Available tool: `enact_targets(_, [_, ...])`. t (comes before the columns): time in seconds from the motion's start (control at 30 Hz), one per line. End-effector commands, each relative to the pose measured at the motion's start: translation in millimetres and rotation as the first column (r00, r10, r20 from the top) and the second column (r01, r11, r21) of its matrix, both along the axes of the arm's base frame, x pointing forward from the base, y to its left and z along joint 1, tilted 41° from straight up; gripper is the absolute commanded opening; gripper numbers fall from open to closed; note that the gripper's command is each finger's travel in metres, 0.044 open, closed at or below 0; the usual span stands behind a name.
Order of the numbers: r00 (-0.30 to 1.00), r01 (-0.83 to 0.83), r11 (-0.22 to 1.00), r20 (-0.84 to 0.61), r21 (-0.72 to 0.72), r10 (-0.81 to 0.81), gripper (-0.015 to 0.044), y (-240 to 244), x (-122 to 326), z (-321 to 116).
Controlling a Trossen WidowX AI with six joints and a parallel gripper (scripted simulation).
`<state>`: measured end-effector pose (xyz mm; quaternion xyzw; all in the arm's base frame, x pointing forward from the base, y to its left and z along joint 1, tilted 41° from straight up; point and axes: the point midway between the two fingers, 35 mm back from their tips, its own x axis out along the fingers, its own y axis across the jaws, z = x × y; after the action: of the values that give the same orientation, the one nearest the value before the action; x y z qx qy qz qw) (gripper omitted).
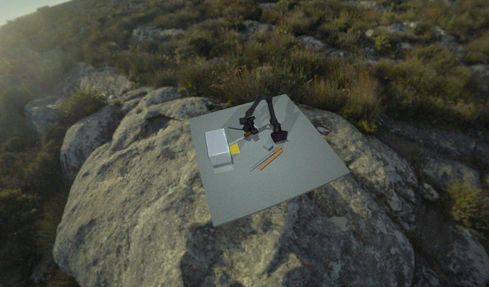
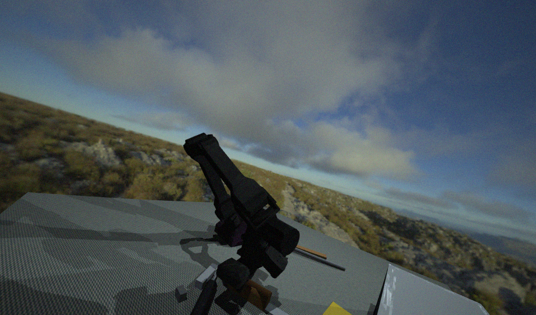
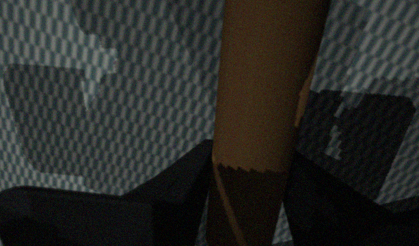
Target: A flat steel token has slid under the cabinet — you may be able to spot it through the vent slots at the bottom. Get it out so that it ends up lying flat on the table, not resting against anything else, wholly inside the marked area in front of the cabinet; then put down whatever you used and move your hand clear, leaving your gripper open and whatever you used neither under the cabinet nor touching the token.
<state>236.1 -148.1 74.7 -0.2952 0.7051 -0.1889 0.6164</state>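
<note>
My gripper (image 3: 245, 152) (image 1: 250, 132) is shut on the orange-brown handle (image 3: 264, 68) (image 1: 247, 134) (image 2: 259, 295) of a flat-bladed tool, low over the table. The tool's pale blade (image 1: 236, 141) points toward the white cabinet (image 1: 217, 142) (image 2: 426, 297). Its tip is close to the cabinet's side by the yellow marked area (image 1: 234, 149) (image 2: 335, 309); whether it reaches underneath cannot be told. The steel token is not visible in any view, and the vent slots cannot be made out.
A grey rod with an orange handle (image 1: 277, 149) and an orange stick (image 1: 270, 160) (image 2: 312, 251) lie side by side. A grey block (image 1: 268, 146) lies near the arm's base (image 1: 279, 136). A dark thin rod (image 1: 234, 128) lies beyond the held tool. A small grey cube (image 2: 181, 292) is also in view.
</note>
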Motion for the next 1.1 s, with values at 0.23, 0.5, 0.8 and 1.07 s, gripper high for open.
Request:
enact_targets(0.23, [1.000,0.001,1.000,-0.001,-0.002,-0.001,0.0000,1.1,14.9,-1.8])
enact_targets(0.5, [1.000,0.000,1.000,-0.002,-0.002,0.000,0.0000,2.0,24.2,-3.2])
enact_targets(0.8, [1.000,0.000,1.000,-0.002,-0.002,0.000,0.0000,3.1,35.2,-4.8])
enact_targets(1.07, [1.000,0.000,1.000,-0.001,-0.002,0.000,0.0000,4.1,44.9,-6.3])
